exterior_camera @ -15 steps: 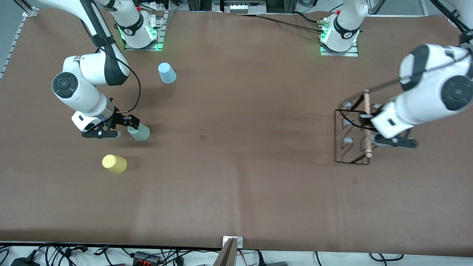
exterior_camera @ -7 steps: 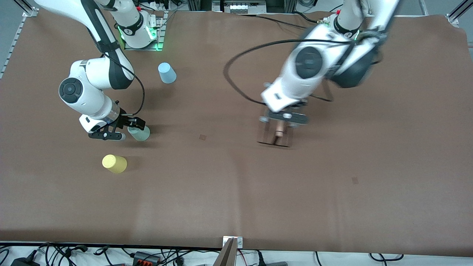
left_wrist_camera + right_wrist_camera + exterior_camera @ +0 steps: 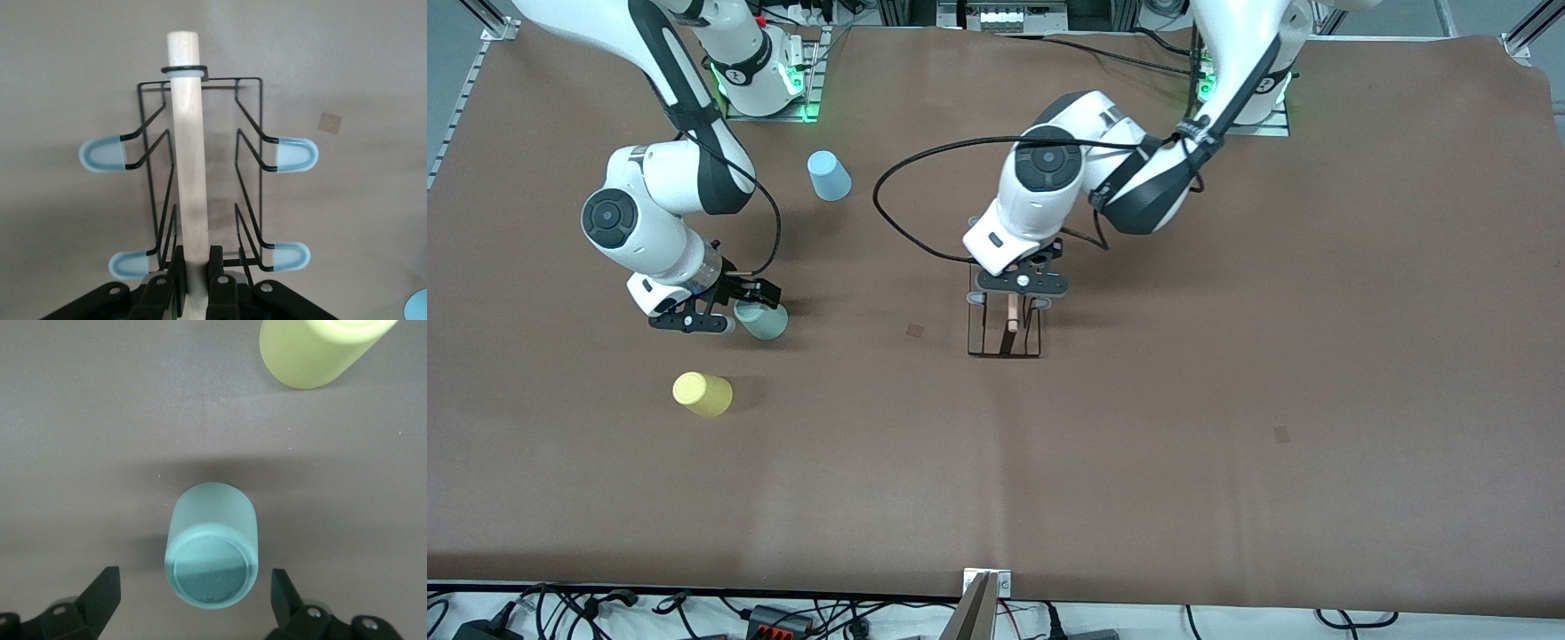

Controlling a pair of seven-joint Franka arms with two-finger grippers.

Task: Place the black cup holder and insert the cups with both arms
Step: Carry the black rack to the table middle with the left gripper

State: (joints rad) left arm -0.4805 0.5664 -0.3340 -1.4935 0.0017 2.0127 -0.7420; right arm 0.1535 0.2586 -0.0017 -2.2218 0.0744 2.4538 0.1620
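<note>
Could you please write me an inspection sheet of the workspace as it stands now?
Surface: brown table cover, bare in places.
Job's things: black cup holder mid-table; pale green cup, yellow cup and light blue cup upside down toward the right arm's end.
Clutter: nothing seen.
Grippers: left gripper shut on the holder's wooden handle; right gripper open around the green cup.
Cables: black cable loops from the left arm.
Surroundings: wires along the table edge.

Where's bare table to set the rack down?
Bare brown table runs from the black cup holder, held by the left gripper, toward the left arm's end. Crowded at the right arm's end: right gripper, green cup, yellow cup, blue cup.
</note>
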